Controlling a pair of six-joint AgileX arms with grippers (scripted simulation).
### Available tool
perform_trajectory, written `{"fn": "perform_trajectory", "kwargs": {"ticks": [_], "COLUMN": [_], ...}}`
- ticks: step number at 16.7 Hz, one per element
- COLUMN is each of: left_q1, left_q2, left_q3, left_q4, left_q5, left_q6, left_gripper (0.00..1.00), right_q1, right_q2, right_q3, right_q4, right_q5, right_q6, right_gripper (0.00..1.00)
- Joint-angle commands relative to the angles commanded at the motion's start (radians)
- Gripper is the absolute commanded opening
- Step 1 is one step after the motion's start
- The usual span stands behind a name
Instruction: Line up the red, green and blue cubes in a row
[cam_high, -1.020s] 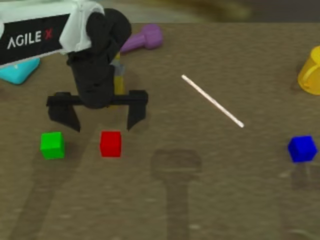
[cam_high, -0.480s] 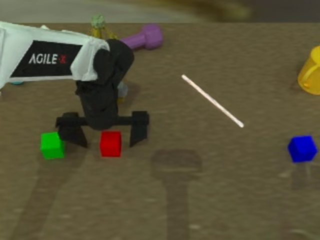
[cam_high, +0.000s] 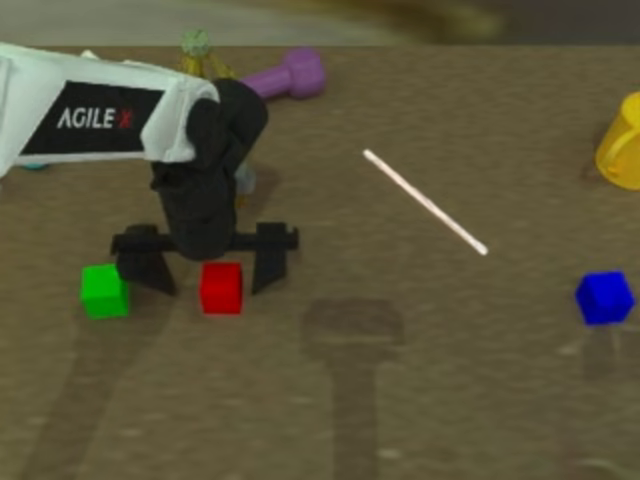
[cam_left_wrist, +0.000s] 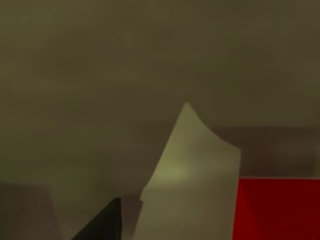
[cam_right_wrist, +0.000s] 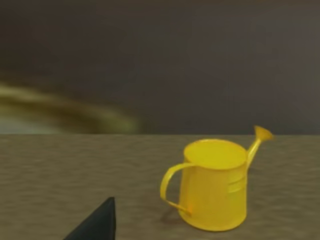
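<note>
Fingers of the left end effector (cam_high: 205, 268) are seen narrowed but still apart around the small matte red cube (cam_high: 221, 288), lower left of frame; a grasp appears imminent.

Three cubes are counted on the table: one green cube (cam_high: 104, 290) at about eight o'clock, one red cube (cam_high: 221, 288) just beside it toward the centre, and one blue cube (cam_high: 604, 297) far off at about four o'clock. One white stick (cam_high: 425, 201) is seen near the middle. One purple dumbbell-shaped object (cam_high: 287, 76) is counted at about eleven o'clock, and one yellow watering can (cam_right_wrist: 216, 190) at about two o'clock. One small object with a green top (cam_high: 197, 47) is partly seen at eleven o'clock behind the arm. One gripper, the left gripper (cam_high: 204, 272), is counted from above
</note>
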Motion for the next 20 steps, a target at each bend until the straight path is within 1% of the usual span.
{"fn": "perform_trajectory", "kwargs": {"ticks": [7, 8, 15, 16, 18, 20], "left_q1": [0.000, 0.000, 0.000, 0.003, 0.003, 0.009], "left_q2": [0.000, 0.000, 0.000, -0.039, -0.045, -0.066], "left_q3": [0.000, 0.000, 0.000, 0.010, 0.024, 0.060], "left_q4": [0.000, 0.000, 0.000, -0.019, -0.037, -0.095], "left_q5": [0.000, 0.000, 0.000, -0.014, -0.014, -0.014], "left_q6": [0.000, 0.000, 0.000, 0.010, 0.010, 0.007], "left_gripper": [0.02, 0.00, 0.00, 0.00, 0.00, 0.00], "right_q1": [0.000, 0.000, 0.000, 0.000, 0.000, 0.000], "right_q2": [0.000, 0.000, 0.000, 0.000, 0.000, 0.000], "right_q3": [0.000, 0.000, 0.000, 0.000, 0.000, 0.000], "right_q4": [0.000, 0.000, 0.000, 0.000, 0.000, 0.000], "right_q5": [0.000, 0.000, 0.000, 0.000, 0.000, 0.000], "right_q6": [0.000, 0.000, 0.000, 0.000, 0.000, 0.000], "right_gripper": [1.00, 1.00, 1.00, 1.00, 1.00, 1.00]}}
